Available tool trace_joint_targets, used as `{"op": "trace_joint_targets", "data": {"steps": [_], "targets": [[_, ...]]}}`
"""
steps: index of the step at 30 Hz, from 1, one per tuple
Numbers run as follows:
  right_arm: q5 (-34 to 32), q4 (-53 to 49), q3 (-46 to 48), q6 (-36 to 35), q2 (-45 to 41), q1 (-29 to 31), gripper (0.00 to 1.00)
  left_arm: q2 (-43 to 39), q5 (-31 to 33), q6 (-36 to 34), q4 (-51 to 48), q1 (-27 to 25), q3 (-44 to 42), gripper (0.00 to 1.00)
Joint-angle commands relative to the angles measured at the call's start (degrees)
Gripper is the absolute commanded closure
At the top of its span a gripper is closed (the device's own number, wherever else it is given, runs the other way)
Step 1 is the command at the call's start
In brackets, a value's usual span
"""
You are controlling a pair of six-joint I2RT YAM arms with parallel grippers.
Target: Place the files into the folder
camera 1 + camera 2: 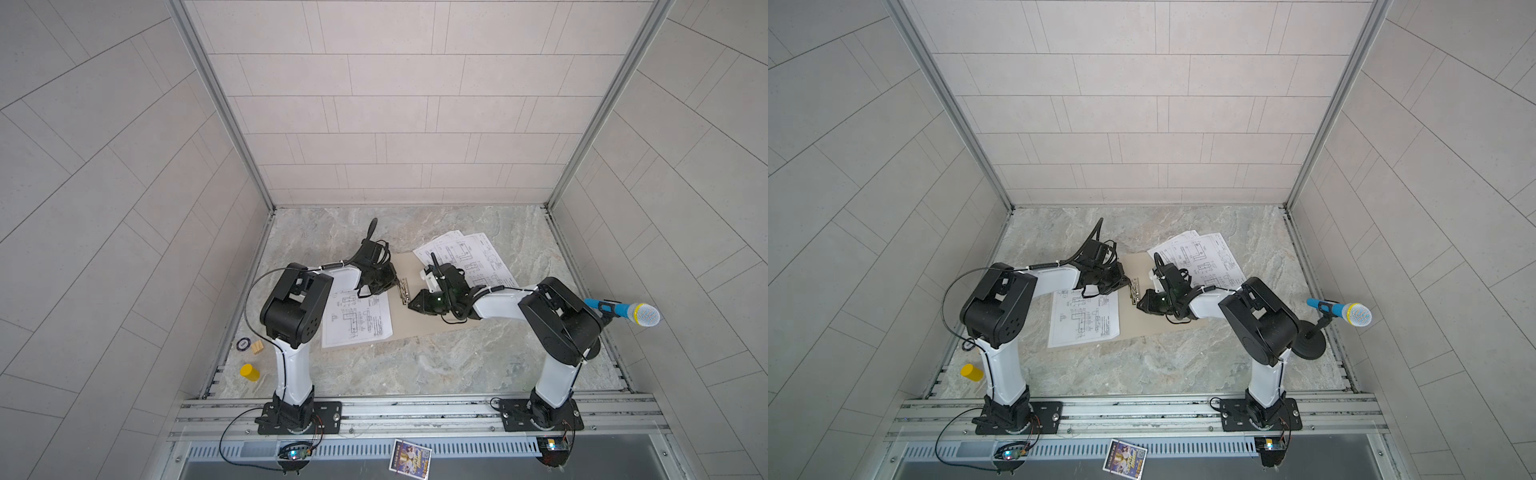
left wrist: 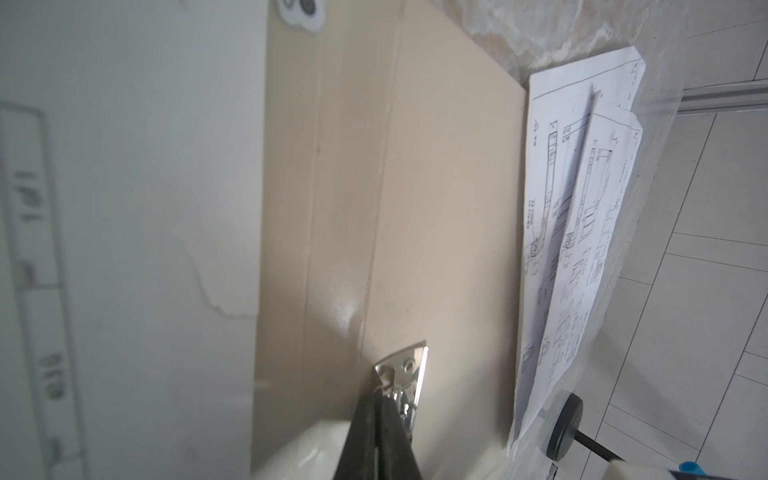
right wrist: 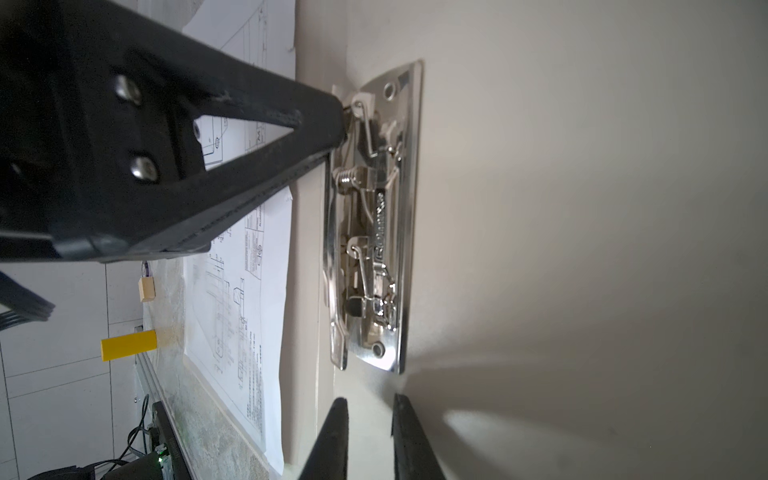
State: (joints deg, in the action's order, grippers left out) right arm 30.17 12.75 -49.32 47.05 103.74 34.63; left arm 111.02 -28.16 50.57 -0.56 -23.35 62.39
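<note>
Left of the metal clip (image 3: pixel 374 216), one file (image 1: pixel 357 320) lies on the open folder (image 1: pixel 409 325). The right gripper (image 3: pixel 370 401), slightly spread and empty, sits at the clip's near end. The left gripper (image 3: pixel 338 124), pressed together, touches the clip. Other files (image 1: pixel 469 254) lie beyond, rightward.

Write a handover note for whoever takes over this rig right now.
Left gripper: shut, tips at one end of the clip.
Right gripper: slightly open, empty, near the clip's other end.
Folder: lying open; one sheet on its left half, not under the clip; two sheets by its far right edge.
Done: one sheet placed.
Left: the other two sheets.
</note>
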Motion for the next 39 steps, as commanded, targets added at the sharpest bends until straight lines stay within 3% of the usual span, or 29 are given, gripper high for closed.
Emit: {"op": "trace_joint_targets", "data": {"steps": [1, 39], "targets": [[-0.6, 0.8, -1.6, 0.9, 0.6, 0.4, 0.8, 0.8, 0.7, -1.0, 0.8, -0.3, 0.5, 0.97], [0.8, 1.3, -5.2, 2.3, 4.5, 0.5, 0.91, 0.2, 0.6, -2.1, 0.8, -0.3, -0.3, 0.97]]}}
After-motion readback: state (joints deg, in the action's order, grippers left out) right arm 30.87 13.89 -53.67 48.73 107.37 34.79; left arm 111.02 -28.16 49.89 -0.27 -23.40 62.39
